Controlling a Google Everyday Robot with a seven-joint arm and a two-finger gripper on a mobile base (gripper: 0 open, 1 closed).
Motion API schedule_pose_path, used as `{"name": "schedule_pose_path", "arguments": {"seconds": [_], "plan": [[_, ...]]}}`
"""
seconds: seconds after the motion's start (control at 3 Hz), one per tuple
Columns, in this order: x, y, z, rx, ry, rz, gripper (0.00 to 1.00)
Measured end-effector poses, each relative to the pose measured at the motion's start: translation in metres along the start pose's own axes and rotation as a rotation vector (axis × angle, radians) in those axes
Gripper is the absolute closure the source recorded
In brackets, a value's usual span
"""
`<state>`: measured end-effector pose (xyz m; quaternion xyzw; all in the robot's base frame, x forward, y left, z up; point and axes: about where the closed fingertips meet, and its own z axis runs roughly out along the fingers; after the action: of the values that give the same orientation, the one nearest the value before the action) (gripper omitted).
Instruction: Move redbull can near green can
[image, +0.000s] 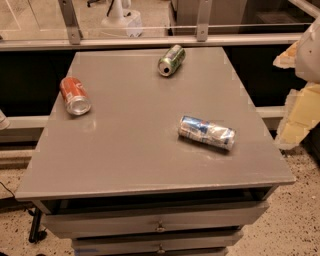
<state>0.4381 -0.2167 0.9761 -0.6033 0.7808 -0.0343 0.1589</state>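
The redbull can (207, 132), slim, silver and blue and slightly dented, lies on its side on the right front part of the grey table (130, 150). The green can (171, 60) lies on its side near the table's far edge, its silver top facing the front. My gripper (296, 112) shows as a cream and yellow shape at the right edge of the view, off the table's right side, well apart from both cans and touching nothing.
A red-orange can (75, 95) lies on its side near the table's left edge. Drawers (160, 222) sit under the tabletop at the front. A metal rail (150, 41) runs behind the table. Speckled floor lies to the right.
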Motion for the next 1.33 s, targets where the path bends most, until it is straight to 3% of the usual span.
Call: {"name": "schedule_pose_path", "arguments": {"seconds": [0.67, 1.0, 1.33], "plan": [[-0.002, 0.0, 0.001, 0.009, -0.026, 0.009, 0.0], [-0.014, 0.0, 0.019, 0.015, -0.103, 0.033, 0.0], [-0.038, -0.003, 0.061, 0.003, -0.24, 0.079, 0.0]]}}
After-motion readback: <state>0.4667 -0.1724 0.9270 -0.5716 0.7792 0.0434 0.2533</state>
